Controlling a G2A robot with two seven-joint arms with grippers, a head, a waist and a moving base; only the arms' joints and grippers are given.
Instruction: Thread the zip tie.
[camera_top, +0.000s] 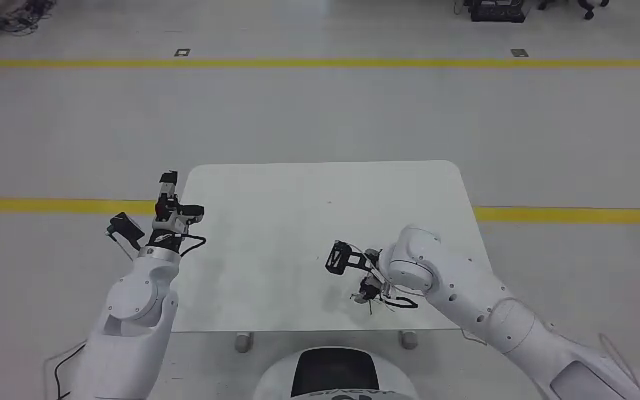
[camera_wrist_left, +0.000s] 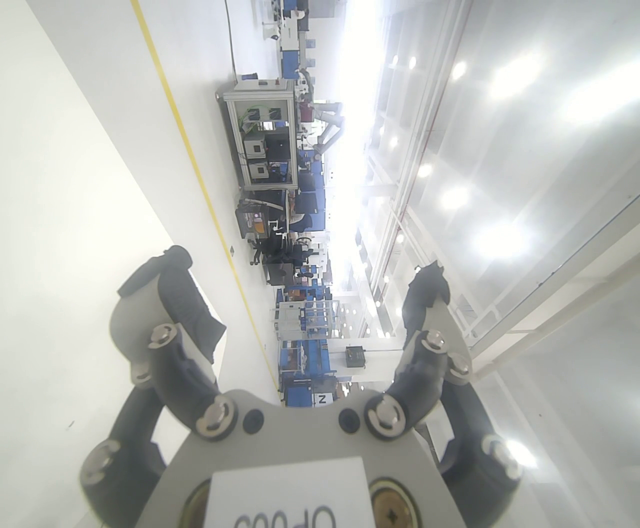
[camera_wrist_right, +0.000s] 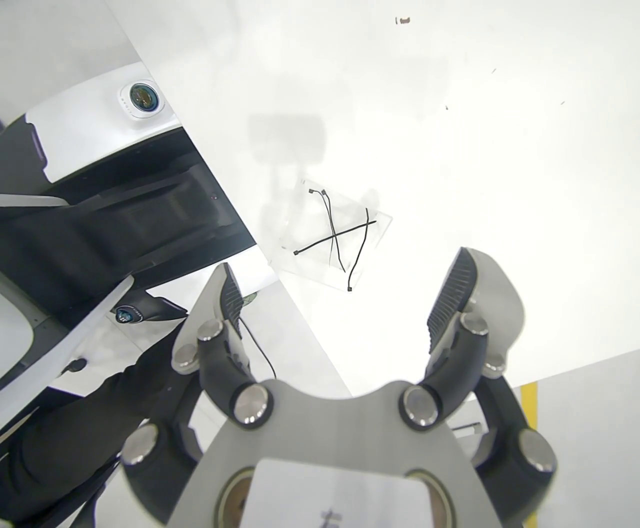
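Observation:
Four thin black zip ties (camera_wrist_right: 334, 234) lie crossed over one another on a small clear plate (camera_wrist_right: 381, 231) on the white table, close to its front edge. My right gripper (camera_wrist_right: 345, 261) hangs open above the table with nothing between its ribbed pads (camera_wrist_right: 447, 292), a short way from the ties. In the top view the right gripper (camera_top: 366, 294) is at the table's front right. My left gripper (camera_wrist_left: 300, 272) is open and empty, facing out into the room. It is raised over the table's left edge (camera_top: 167, 186).
The white table (camera_top: 320, 210) is bare across its middle and back. The front edge (camera_wrist_right: 310, 320) runs close under the right gripper's fingers. A thin black strand (camera_wrist_right: 257, 347) hangs beside one right finger. Yellow floor lines (camera_top: 560, 214) run behind the table.

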